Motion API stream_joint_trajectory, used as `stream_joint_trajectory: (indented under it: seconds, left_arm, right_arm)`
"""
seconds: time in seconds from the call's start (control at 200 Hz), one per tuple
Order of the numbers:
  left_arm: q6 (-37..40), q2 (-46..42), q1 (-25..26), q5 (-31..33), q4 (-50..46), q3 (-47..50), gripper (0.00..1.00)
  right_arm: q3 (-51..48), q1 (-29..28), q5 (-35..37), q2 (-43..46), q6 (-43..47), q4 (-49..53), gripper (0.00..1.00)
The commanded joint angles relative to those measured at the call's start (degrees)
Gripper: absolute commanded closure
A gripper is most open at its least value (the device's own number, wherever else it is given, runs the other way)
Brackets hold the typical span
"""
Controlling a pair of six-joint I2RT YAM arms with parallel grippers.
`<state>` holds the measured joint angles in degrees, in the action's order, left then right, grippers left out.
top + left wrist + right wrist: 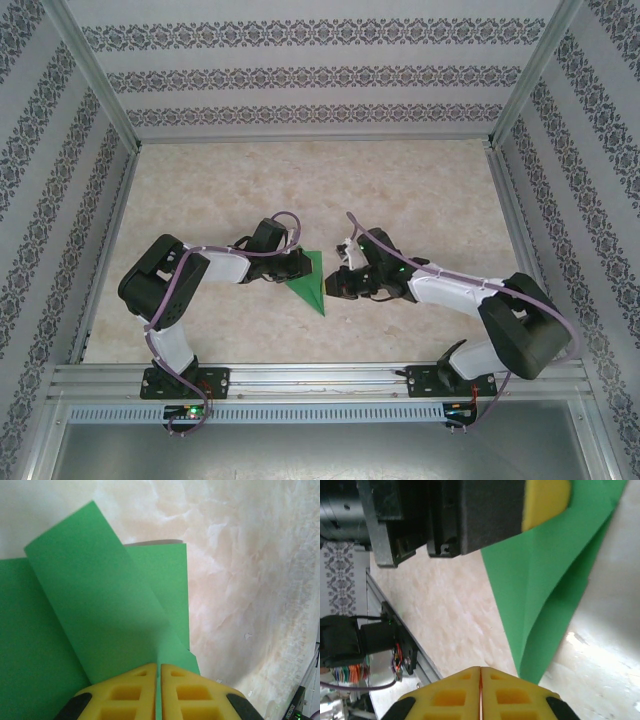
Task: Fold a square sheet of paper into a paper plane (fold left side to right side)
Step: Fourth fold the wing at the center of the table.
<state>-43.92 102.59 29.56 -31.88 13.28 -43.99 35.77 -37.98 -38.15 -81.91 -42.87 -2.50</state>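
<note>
The square sheet of paper [312, 284] is bright green and folded into a narrow pointed shape, its tip toward the near edge. It lies on the marbled table. My left gripper [298, 268] is at its left side. In the left wrist view the yellow fingertips [158, 667] are shut with a strip of the green paper [100, 605] pinched between them, and one flap stands raised. My right gripper [338, 283] sits just right of the paper. Its jaws [480, 670] are shut with nothing in them, beside the paper's pointed tip [545, 580]. The left gripper's finger [545, 500] rests on the paper's far end.
An aluminium rail [320, 378] carrying both arm bases runs along the near edge. Metal frame posts [105, 240] and patterned walls [300, 75] close in the left, right and far sides. Bare marbled tabletop [300, 190] stretches behind the arms.
</note>
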Motion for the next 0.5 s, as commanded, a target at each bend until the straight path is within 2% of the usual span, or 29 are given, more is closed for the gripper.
stream_joint_trajectory:
  seconds: [0.0,0.14,0.495]
  left_arm:
    - [0.12,0.76,-0.29,4.33,-6.32,2.09,0.89]
    - [0.25,0.6,-0.28,4.48,-6.6,2.17,0.89]
    - [0.36,0.42,-0.27,4.54,-6.93,2.0,0.89]
  right_arm:
    - [-0.5,-2.04,-2.45,-2.25,-2.2,-4.34,0.96]
    - [-0.11,-4.09,-1.57,-5.0,-3.85,-7.45,0.98]
    - [2.29,-5.62,0.62,-10.34,-3.57,-7.58,0.98]
